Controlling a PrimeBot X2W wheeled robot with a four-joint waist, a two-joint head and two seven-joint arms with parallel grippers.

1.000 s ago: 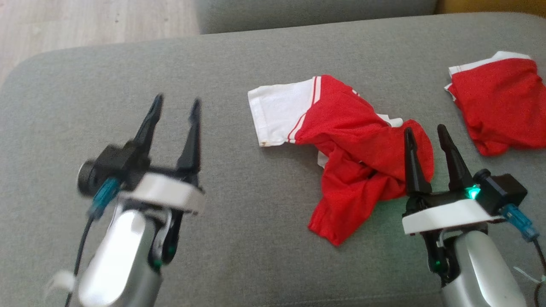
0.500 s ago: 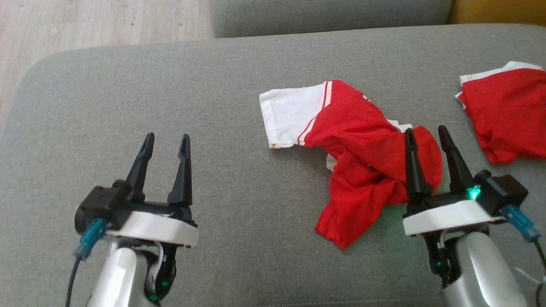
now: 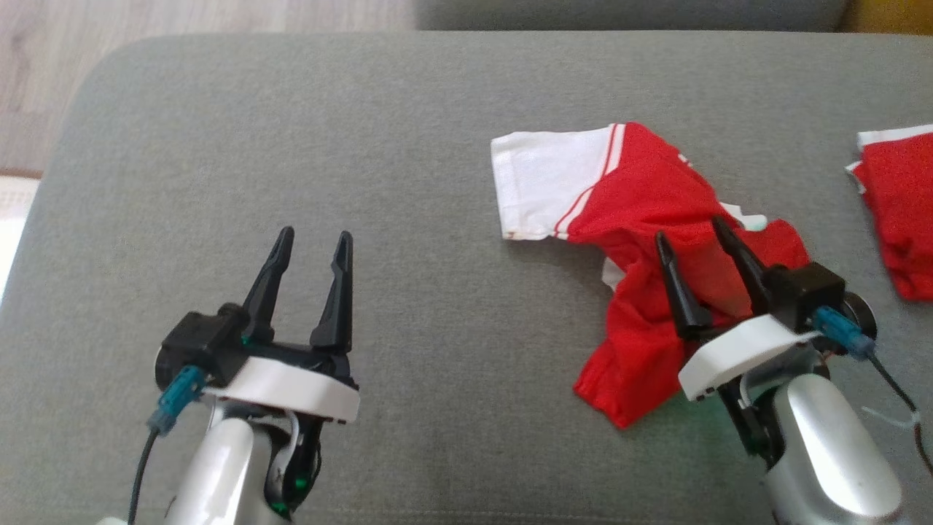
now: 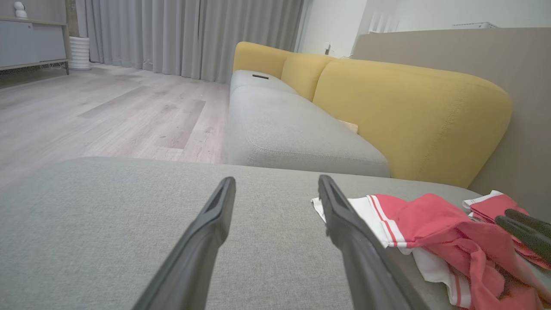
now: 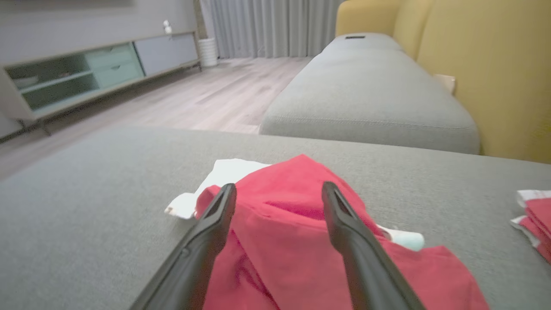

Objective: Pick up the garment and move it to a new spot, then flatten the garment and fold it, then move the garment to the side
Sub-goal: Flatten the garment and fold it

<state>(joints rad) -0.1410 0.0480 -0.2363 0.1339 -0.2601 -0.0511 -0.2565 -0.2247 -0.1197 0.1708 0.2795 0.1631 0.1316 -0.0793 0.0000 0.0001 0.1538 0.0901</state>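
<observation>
A crumpled red garment with a white sleeve lies on the grey cushion, right of centre. It also appears in the left wrist view as the garment at lower right and in the right wrist view as the garment straight ahead. My right gripper is open, fingers tilted left, hovering over the garment's lower red part with nothing between them. My left gripper is open over bare cushion, well left of the garment. Its fingers frame empty grey fabric.
A second red and white garment lies at the cushion's right edge. Wooden floor lies beyond the cushion's far left corner. A yellow sofa back and another grey seat stand behind. Bare cushion spreads left and centre.
The head camera has shifted, sliding the scene rightward. My right gripper has turned its fingers leftward and come further over the garment. My left gripper pulled back toward me, then stayed open.
</observation>
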